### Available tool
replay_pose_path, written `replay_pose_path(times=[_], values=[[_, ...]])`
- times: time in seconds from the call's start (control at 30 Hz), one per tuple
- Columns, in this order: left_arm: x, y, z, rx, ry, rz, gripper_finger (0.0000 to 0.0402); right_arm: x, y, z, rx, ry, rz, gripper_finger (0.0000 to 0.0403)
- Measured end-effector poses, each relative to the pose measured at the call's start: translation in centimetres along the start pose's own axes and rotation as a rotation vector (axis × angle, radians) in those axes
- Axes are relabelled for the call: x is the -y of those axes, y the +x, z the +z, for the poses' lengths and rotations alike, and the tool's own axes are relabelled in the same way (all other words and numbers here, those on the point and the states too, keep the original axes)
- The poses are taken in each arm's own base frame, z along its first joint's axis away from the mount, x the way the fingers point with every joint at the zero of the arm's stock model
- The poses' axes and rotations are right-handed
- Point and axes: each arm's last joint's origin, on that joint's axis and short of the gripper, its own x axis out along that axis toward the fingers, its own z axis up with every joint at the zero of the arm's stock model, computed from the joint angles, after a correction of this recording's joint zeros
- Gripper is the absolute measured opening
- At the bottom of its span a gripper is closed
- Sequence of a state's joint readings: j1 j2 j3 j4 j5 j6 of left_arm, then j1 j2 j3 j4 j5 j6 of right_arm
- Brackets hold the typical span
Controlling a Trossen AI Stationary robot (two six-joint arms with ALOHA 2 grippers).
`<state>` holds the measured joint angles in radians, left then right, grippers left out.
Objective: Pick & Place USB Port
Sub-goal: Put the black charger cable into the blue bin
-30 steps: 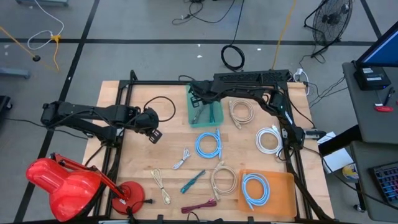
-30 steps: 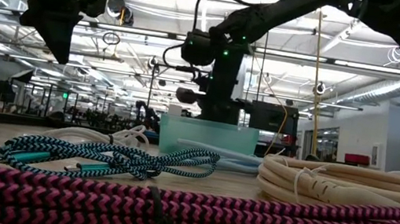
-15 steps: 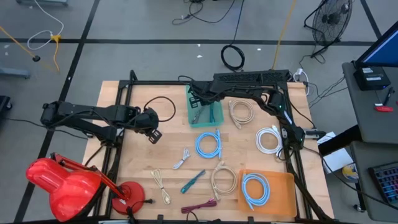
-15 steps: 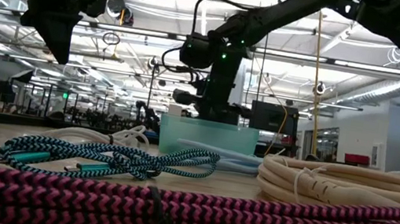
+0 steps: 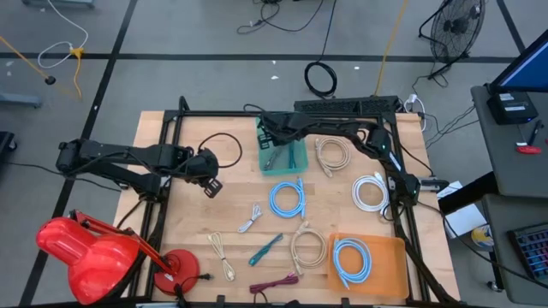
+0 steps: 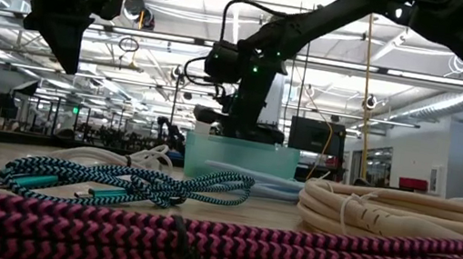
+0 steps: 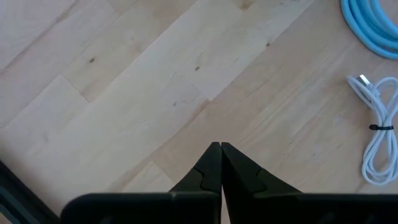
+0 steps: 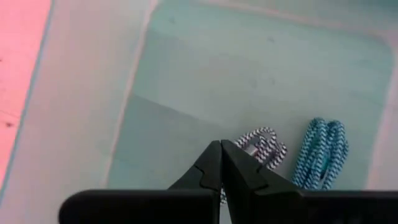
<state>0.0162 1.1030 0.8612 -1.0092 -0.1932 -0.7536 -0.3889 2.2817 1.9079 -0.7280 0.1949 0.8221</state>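
Bright even overhead light (wrist views soft).

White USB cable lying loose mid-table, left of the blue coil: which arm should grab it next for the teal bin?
Probably left. The left gripper, shut and empty, hangs close to the white USB cable, which shows in its wrist view. The right gripper, also shut, is over the teal bin, farther away.

No text, label, brand, number or sign can be read on anything in these views.
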Motion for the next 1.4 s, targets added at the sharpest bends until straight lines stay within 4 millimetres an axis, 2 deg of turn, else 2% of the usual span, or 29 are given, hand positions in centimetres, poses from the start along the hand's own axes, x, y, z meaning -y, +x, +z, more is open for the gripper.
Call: replay_pose_path(times=[0.13, 0.27, 0.5, 0.63, 0.77, 1.13, 1.4], values=[[-0.1, 0.0, -0.1, -0.004, 0.007, 0.019, 0.0004, -0.3, 0.3, -0.3, -0.02, -0.011, 0.028, 0.0], [-0.3, 0.0, -0.2, -0.004, 0.016, 0.039, 0.0004, -0.9, -0.2, -0.7, 0.018, -0.024, 0.017, 0.0], [-0.3, 0.0, -0.2, 0.001, 0.019, 0.05, 0.0005, -1.1, -0.7, -2.6, -0.059, -0.076, -0.06, 0.0], [-0.3, 0.0, -0.1, 0.007, 0.018, 0.055, 0.0002, -2.2, -1.0, -3.1, 0.007, -0.117, -0.038, 0.0], [-0.3, 0.0, -0.2, 0.006, 0.018, 0.056, 0.0006, -2.6, -2.2, -2.8, 0.044, -0.116, -0.002, 0.0], [-0.3, 0.0, -0.1, 0.012, 0.027, 0.063, 0.0003, -0.1, -2.6, -2.6, -0.045, -0.05, -0.17, 0.0], [-0.3, 0.0, -0.1, 0.013, 0.032, 0.065, 0.0002, 0.5, -2.0, -1.5, -0.026, -0.013, -0.151, 0.0]])
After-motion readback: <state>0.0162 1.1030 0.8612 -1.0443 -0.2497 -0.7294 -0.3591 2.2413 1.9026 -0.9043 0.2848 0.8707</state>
